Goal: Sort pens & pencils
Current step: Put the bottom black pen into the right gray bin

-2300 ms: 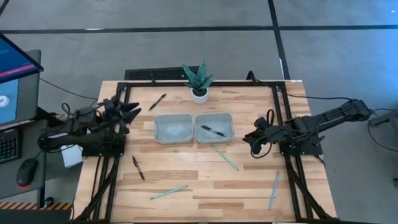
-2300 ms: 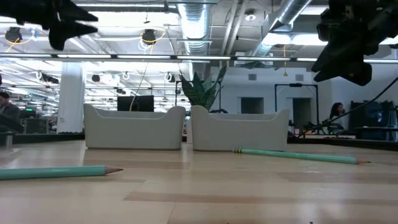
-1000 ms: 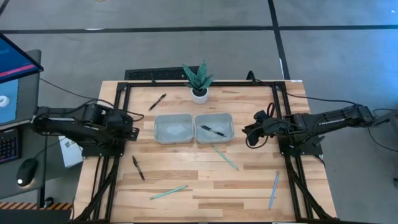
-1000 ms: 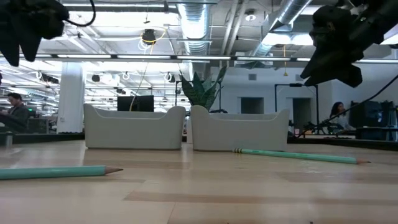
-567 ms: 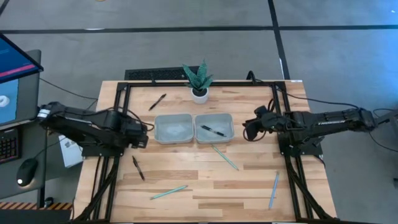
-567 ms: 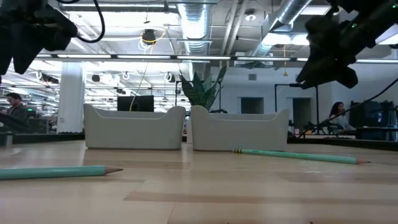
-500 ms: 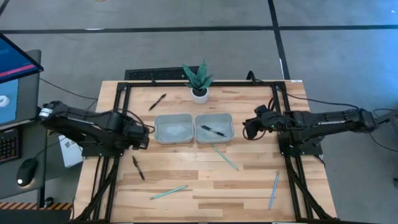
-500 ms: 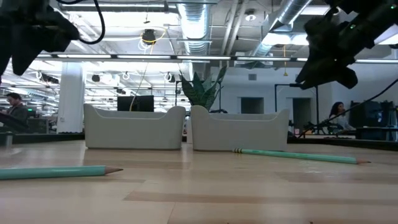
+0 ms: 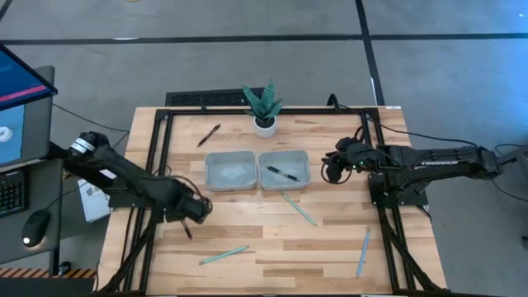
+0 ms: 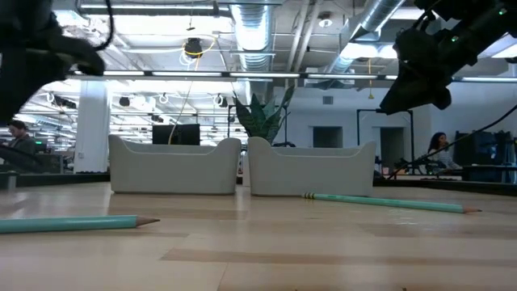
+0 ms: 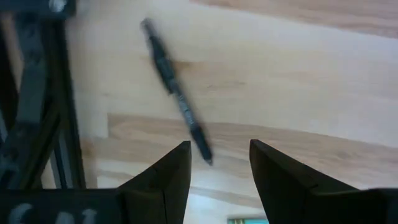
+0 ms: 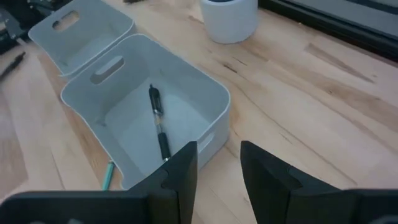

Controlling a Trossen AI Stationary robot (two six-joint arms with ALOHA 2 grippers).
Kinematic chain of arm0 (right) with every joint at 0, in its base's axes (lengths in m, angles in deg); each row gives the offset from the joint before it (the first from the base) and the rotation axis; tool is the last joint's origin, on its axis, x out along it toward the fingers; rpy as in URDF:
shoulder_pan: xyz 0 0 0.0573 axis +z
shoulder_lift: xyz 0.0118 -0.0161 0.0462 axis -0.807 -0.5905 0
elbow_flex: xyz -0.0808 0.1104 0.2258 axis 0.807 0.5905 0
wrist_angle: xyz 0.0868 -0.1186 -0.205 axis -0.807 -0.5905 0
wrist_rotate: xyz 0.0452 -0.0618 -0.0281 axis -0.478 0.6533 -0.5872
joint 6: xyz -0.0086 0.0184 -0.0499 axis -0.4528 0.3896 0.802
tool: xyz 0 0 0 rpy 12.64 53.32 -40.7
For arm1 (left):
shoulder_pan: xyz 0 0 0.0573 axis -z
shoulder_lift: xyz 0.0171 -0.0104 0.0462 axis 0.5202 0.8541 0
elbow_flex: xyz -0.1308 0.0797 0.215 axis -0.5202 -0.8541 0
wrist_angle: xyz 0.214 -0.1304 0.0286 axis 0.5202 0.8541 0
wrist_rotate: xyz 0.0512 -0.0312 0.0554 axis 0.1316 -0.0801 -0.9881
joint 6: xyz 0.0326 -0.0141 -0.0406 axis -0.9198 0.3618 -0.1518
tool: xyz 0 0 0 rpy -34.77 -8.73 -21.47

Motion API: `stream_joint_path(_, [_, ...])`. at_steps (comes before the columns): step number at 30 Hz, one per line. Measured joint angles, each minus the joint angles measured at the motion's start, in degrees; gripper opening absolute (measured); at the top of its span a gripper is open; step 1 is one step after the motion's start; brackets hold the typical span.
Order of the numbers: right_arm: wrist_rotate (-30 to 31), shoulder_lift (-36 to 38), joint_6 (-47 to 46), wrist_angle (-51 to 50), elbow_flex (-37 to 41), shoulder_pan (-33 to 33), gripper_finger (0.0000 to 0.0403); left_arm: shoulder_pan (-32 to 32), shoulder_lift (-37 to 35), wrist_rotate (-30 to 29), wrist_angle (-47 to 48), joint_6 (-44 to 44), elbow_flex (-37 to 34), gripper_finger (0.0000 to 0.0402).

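Observation:
My left gripper (image 11: 217, 167) hangs open, pointing down, just above a dark pen (image 11: 176, 96) that lies flat on the wood at the near left (image 9: 189, 233); the pen's tip lies close by the gap between the fingers, untouched. My right gripper (image 12: 219, 167) waits open above the table, right of the right tray (image 9: 302, 160), which holds one pen (image 12: 158, 124). The left tray (image 9: 229, 170) shows nothing inside. Another pen (image 9: 209, 134) lies at the far left. Teal pencils lie flat: one (image 9: 298, 208) near the trays, one (image 9: 223, 255) at the near edge, one (image 9: 363, 252) at the near right.
A white pot with a green plant (image 9: 264, 109) stands behind the trays. Black frame rails (image 9: 157, 165) run along the table's left, right and far sides. Wood with pencils on it lies between the trays and the near edge. A person sits far back in the room (image 10: 440, 149).
My left gripper has swung from beside the left tray toward the table's near edge and sunk, rolling at the wrist, and now hangs over the near-left pen. My right gripper has shifted a little toward the far edge. No pen or pencil has moved.

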Motion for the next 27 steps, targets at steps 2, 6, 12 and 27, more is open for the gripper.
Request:
stream_joint_path(2, [0.0, 0.0, 1.3, 0.0, 0.0, 0.0, 0.0143, 1.9, 1.2, 0.2, 0.3, 4.6, 0.0, 0.0155])
stream_joint_path(6, [-0.1, 0.0, 5.9, 1.9, 0.0, 0.0, 0.0143, 3.0, 3.2, 1.2, 0.6, 6.0, 0.0, 0.0155])
stream_joint_path(12, [-0.2, 0.0, 7.0, 4.3, 0.0, 0.0, 0.0143, 3.0, 6.5, -0.2, 0.6, 5.9, -0.1, 0.0155])
stream_joint_path(27, [-0.2, 0.0, 7.4, 4.2, 0.0, 0.0, 0.0143, 3.5, 6.2, -1.1, -16.1, 6.4, -13.1, 0.0156])
